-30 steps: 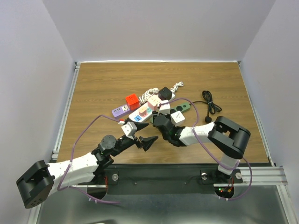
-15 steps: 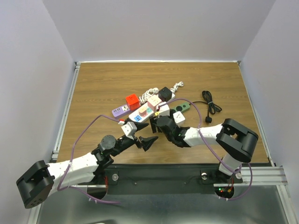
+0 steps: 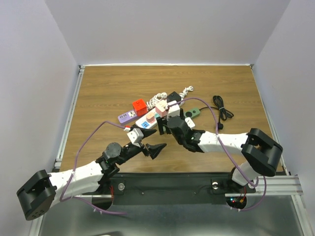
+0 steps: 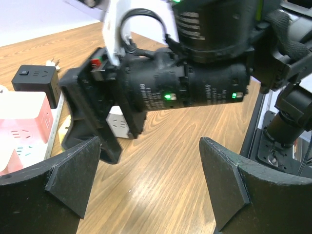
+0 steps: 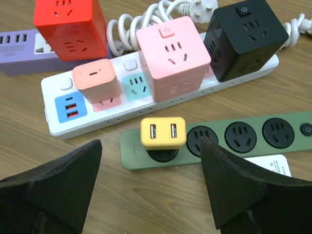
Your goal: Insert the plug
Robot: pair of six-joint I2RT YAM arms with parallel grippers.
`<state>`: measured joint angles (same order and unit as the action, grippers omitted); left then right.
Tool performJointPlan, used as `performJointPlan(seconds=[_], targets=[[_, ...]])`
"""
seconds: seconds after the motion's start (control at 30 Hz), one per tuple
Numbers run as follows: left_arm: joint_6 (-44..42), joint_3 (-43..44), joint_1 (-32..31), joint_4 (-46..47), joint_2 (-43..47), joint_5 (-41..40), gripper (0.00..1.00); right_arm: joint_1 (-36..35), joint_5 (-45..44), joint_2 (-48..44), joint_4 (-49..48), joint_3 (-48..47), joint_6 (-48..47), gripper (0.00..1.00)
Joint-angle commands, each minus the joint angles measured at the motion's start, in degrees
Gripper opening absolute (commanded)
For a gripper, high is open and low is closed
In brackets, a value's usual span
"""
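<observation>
The plug (image 5: 163, 132) is a yellow two-port USB adapter. It sits in the end socket of the green power strip (image 5: 229, 139), with nothing touching it. My right gripper (image 5: 149, 163) is open just in front of it, one finger on each side and clear of it. From above, the right gripper (image 3: 170, 124) hovers over the near end of the green power strip (image 3: 195, 113) and hides the plug. My left gripper (image 3: 154, 141) is open and empty over bare wood to the left. Its wrist view shows the right wrist (image 4: 185, 83) just ahead of the left gripper (image 4: 148, 163).
A white power strip (image 5: 73, 117) carries a salmon adapter (image 5: 95, 80), a pink cube (image 5: 173, 58) and a black cube (image 5: 246, 36). A red cube (image 5: 70, 27) and a purple strip (image 5: 19, 44) lie behind it. A coiled black cable (image 3: 221, 105) lies to the right.
My right gripper has opened, let go of the yellow plug and shifted slightly back, while its elbow swung right. The left arm has not moved.
</observation>
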<state>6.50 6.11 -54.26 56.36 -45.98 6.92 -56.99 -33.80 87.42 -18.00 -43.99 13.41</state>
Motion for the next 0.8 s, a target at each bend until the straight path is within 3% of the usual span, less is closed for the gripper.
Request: performJointPlan(seconds=[0.0, 0.57, 0.77], targets=[[0.4, -0.4, 0.0, 3.4, 1.8, 1.0, 0.93, 1.1, 0.4, 2.8, 4.9, -5.1, -0.8, 0.86], [0.5, -0.6, -0.1, 3.4, 2.3, 1.5, 0.93, 5.6, 4.5, 8.5, 7.4, -9.5, -3.8, 0.8], [0.4, -0.4, 0.0, 3.4, 1.9, 1.5, 0.93, 5.8, 6.1, 9.5, 7.3, -10.5, -4.4, 0.73]])
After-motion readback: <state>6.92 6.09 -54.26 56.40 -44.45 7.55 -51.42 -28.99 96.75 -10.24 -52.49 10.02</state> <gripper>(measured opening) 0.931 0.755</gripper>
